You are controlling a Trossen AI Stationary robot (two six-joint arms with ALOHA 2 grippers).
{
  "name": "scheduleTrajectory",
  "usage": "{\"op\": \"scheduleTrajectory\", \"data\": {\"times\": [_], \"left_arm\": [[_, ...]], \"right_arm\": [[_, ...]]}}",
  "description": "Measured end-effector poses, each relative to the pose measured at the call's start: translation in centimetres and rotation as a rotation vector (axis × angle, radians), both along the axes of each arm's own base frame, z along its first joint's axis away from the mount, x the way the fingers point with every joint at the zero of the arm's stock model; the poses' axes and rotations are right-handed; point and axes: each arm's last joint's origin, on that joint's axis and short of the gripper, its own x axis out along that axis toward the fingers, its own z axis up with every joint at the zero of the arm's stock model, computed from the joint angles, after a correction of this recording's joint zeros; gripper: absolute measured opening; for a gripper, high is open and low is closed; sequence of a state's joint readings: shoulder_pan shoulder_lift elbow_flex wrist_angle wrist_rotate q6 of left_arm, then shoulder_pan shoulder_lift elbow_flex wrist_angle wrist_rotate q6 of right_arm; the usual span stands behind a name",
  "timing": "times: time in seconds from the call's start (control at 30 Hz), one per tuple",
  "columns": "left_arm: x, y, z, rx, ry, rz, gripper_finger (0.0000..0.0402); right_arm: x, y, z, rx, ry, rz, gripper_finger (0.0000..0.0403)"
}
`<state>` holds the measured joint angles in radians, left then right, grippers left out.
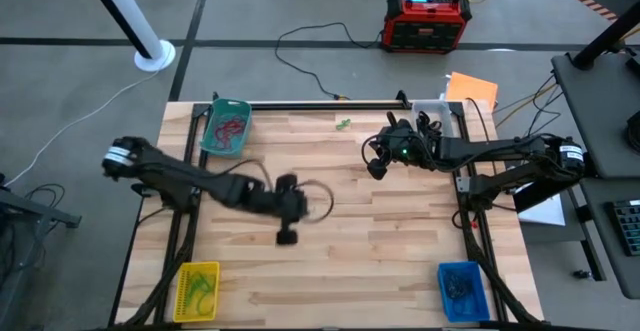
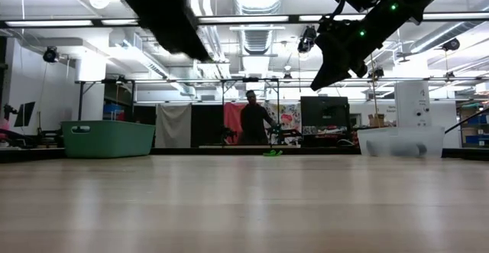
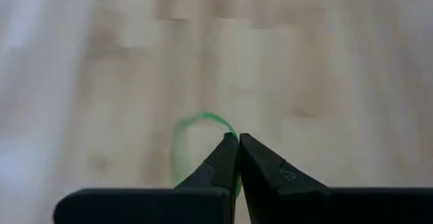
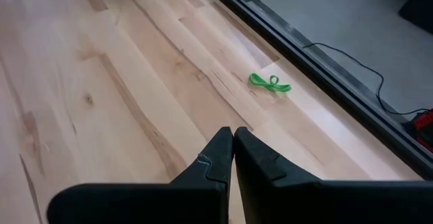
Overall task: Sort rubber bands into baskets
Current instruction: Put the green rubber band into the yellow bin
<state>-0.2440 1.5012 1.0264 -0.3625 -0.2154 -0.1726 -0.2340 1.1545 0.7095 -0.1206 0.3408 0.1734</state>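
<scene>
Left gripper (image 3: 237, 137) near centre of the surface (image 1: 400, 231), jaws clenched on a green rubber band (image 3: 186, 132). Right gripper (image 4: 233, 132) at 2 o'clock, jaws clenched, nothing in them. Mostly sorted by the look of it: bands already in teal basket (image 1: 212, 141) at 11, yellow basket (image 1: 185, 293) at 7, blue basket (image 1: 447, 296) at 5. Left: the held band, plus a loose green band (image 4: 270, 83) at 12 by the far edge. Nothing blocks the path; person (image 2: 252, 119) stands well behind

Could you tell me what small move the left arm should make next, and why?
Probably carry it toward the yellow basket, which seems to hold green bands. The left gripper is shut on a green rubber band above the bare table middle. The right gripper hangs shut and empty near the far edge.
</scene>
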Motion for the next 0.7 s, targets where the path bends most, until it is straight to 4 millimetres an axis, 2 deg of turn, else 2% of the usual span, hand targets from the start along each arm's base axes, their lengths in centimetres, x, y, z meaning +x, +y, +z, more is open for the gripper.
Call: {"op": "scheduleTrajectory", "data": {"times": [0.2, 0.47, 0.57, 0.7], "left_arm": [[-2.7, -5.6, 3.1, -0.215, 0.088, 0.051, 0.0], [-8.4, -11.5, 4.7, -0.45, 0.537, 0.16, 0.0], [-10.8, -13.5, 4.7, -0.54, 0.698, 0.224, 0.0], [-13.8, -15.4, 4.0, -0.572, 0.829, 0.341, 0.0]], "right_arm": [[0.0, 0.0, 0.0, 0.001, 0.0, -0.001, 0.0011], [-0.1, 0.0, -0.2, 0.013, -0.001, -0.006, 0.0011], [0.0, 0.0, -0.4, 0.021, 0.0, -0.009, 0.0011], [0.1, 0.0, -0.6, 0.027, 0.006, -0.008, 0.0011]]}}
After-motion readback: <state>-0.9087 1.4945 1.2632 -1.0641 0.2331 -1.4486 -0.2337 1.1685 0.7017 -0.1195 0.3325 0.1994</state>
